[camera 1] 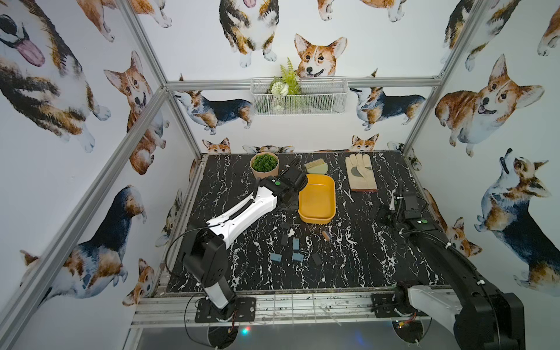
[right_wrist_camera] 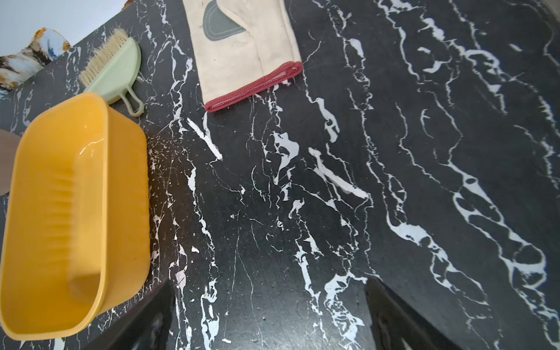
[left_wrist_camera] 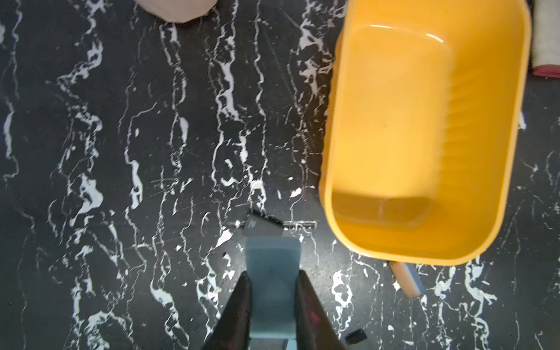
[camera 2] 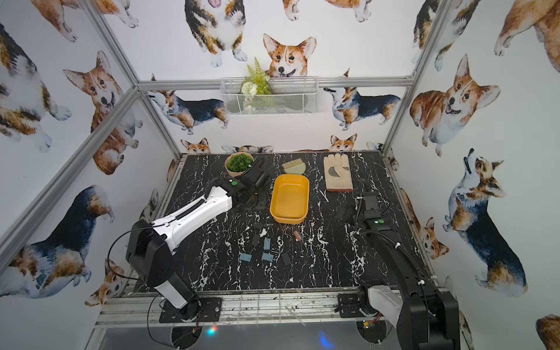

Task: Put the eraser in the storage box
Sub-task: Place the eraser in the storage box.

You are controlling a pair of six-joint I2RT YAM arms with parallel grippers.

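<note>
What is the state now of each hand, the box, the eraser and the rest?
left hand: shut on blue eraser.
blue eraser: held beside the storage box, not inside.
storage box: upright, empty.
right hand: open, empty.
work glove: lying flat.
plant pot: upright.

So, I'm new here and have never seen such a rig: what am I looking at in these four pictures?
Two robot arms stand at a black marbled table. Two pictures look down from overhead; the other two come from a camera on each wrist. On the table lie an empty yellow storage box, a work glove, a brush, a potted plant and several loose erasers. The left tool is shut on a blue-grey eraser beside the box. The right tool is open and holds nothing.
</note>
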